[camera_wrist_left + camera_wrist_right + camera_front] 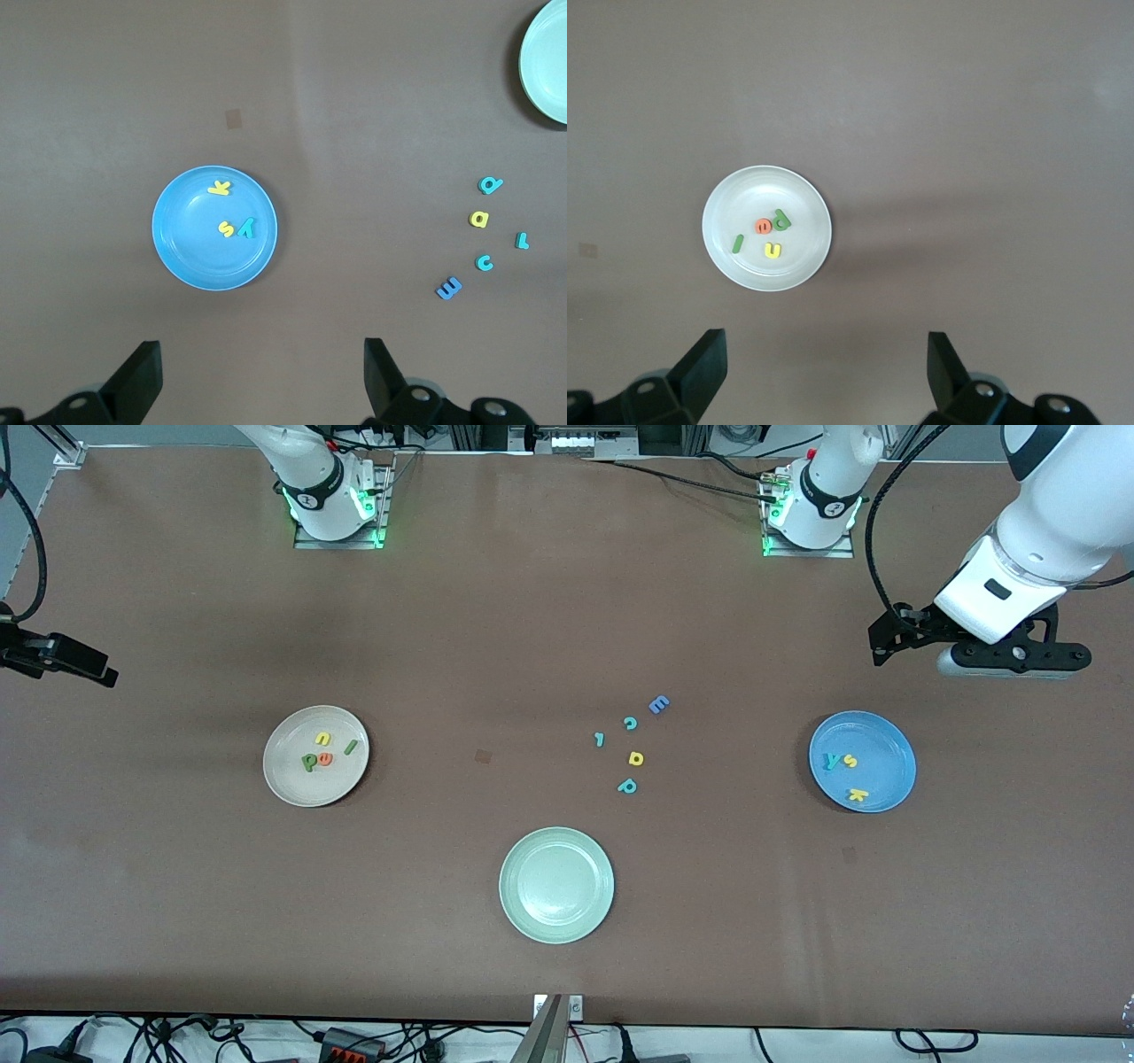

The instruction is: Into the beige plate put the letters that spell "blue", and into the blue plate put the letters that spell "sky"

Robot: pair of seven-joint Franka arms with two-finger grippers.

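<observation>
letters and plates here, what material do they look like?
Letters: likely foam, matte flat cutouts in solid colours, no shine.
Beige plate, blue plate, green plate: smooth, slightly glossy with soft highlights; plastic or glazed ceramic, can't tell which.

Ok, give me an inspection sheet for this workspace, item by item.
Surface: brown table, two faint marks.
Job's things: round beige plate holds dark green b, orange e, yellow u, green l; round blue plate holds teal y, yellow s, yellow k.
Clutter: empty pale green plate; five spare foam letters mid-table.
Grippers: left gripper and right gripper open, raised, empty.
Cables: along the table's edges.
Surroundings: equipment and wiring beyond the table.
</observation>
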